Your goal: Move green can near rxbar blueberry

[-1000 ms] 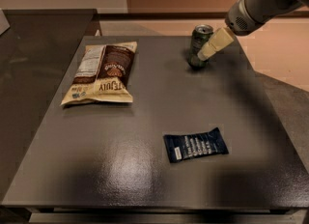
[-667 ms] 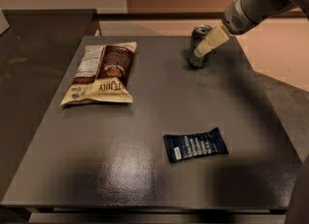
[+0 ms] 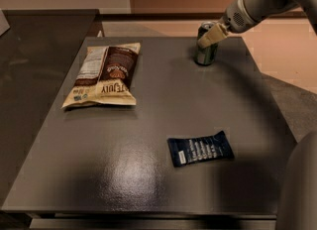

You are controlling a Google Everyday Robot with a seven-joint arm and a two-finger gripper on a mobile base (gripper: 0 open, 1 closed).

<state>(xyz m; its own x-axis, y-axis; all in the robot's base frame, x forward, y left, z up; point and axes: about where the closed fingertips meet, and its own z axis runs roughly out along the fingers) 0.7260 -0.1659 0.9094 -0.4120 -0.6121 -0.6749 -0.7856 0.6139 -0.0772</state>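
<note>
On the left rear of the dark table (image 3: 148,184), we are noting a tan-and-brown chip bag (image 3: 104,74) lying flat, and toward the front centre the rxbar blueberry (image 3: 200,148) is lying flat, well apart from the bag. At the right rear the green can (image 3: 205,54) is standing upright, well apart from the bar. The gripper (image 3: 212,34) is sitting against the can's upper part, and we are unable to tell whether it is clasping the can.

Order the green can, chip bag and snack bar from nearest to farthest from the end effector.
1. The green can, at the end effector, far right.
2. The chip bag, left, and the snack bar, near side: too close to call.
</note>
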